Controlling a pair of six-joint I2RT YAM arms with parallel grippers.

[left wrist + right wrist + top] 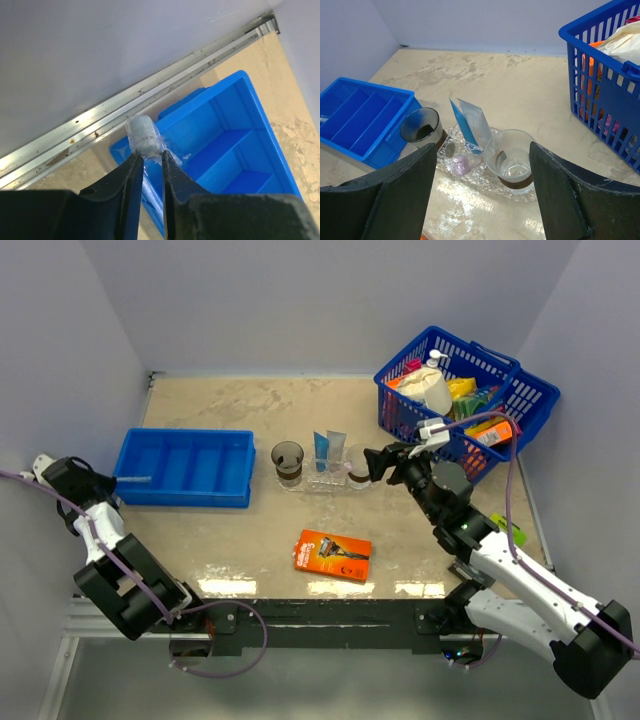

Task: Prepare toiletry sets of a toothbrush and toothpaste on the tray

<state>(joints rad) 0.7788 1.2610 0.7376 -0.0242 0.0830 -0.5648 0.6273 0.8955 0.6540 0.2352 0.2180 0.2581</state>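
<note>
My left gripper (151,161) was pinched nearly closed on the toothbrush (144,137). Only its clear-wrapped, greyish end showed past the fingertips, and the fingers hid the rest. Just beyond it lay the blue bin (235,145), cut off by the frame edge.

My right gripper (481,150) stood wide open and empty. Straight ahead of it on the worktop (520,85) sat the clear tray (480,179), its edges hard to trace. It carried a clear cup (512,160) and two upright toothpaste tubes (476,120). I couldn't tell whether the dark cup (421,127) at its left end stood on it or beside it. A small pinkish thing on the tray was too blurred to name. The basket (590,75) to the right was cropped.
</note>
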